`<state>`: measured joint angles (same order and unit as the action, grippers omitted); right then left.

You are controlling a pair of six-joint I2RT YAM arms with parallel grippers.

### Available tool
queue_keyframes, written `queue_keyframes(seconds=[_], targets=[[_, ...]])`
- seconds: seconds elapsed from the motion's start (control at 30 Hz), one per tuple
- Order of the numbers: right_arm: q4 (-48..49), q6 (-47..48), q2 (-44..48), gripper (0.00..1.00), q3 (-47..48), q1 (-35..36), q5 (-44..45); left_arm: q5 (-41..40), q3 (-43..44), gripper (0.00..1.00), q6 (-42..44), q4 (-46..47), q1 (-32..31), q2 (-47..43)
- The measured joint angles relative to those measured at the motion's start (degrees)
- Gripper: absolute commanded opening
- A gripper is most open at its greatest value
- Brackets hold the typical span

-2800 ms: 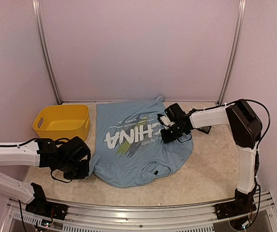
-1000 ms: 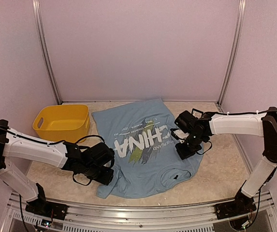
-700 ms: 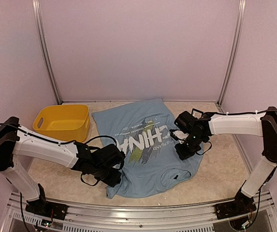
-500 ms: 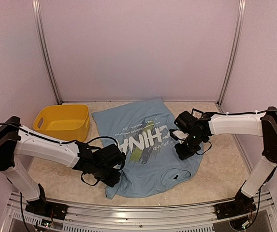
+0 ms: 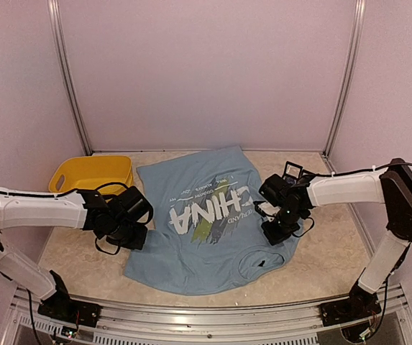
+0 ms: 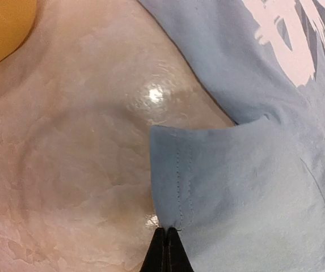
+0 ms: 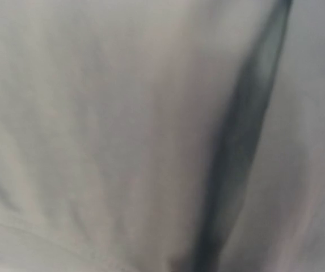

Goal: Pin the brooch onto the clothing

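From above, we see the light blue T-shirt (image 5: 213,230) lying spread on the worktop (image 5: 328,259) between the two arms, its white lettering and yellow-green streak facing up and its neck opening toward the near edge. A yellow basket (image 5: 94,159) sits on the worktop to the left of it, near but apart. The left tool (image 5: 137,238) is down at the left sleeve, which is drawn out sideways. The right tool (image 5: 272,233) is low over the right side of the chest. From this height we cannot make out how either one's fingers stand.

Through the left wrist camera, the left tool (image 6: 166,252) has its two dark fingers pressed together with no gap, pinching the stitched hem of the sleeve of the T-shirt (image 6: 253,187). The sleeve lies flat on the glossy worktop (image 6: 77,158), and a corner of the basket (image 6: 3,22) shows at the upper left.

The right wrist camera gives only blurred pale cloth (image 7: 105,124) with one dark fold (image 7: 241,141) running down it. Its fingers are closed tight, but we cannot tell whether they have hold of anything.
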<state>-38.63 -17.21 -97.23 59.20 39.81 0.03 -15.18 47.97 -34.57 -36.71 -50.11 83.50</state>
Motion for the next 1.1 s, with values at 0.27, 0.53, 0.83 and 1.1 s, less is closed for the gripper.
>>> queue_keyframes(seconds=[0.27,0.53,0.83,1.1], targets=[[0.6,0.0,-0.5,0.0,-1.2,-0.1,0.2,-3.8,-3.5,0.0,-3.7,-1.7,6.5,-5.1],[0.2,0.3,-0.2,0.0,1.3,-0.5,1.2,-6.9,-5.4,0.44,-7.4,-4.1,8.3,-5.2],[-0.5,-1.5,0.3,0.0,1.8,-4.0,5.2,-6.7,2.9,0.3,-0.3,0.8,-5.5,-4.9],[-0.2,-6.8,1.2,0.0,-4.7,-4.0,4.7,0.4,4.0,0.29,5.0,3.0,-7.1,12.2]])
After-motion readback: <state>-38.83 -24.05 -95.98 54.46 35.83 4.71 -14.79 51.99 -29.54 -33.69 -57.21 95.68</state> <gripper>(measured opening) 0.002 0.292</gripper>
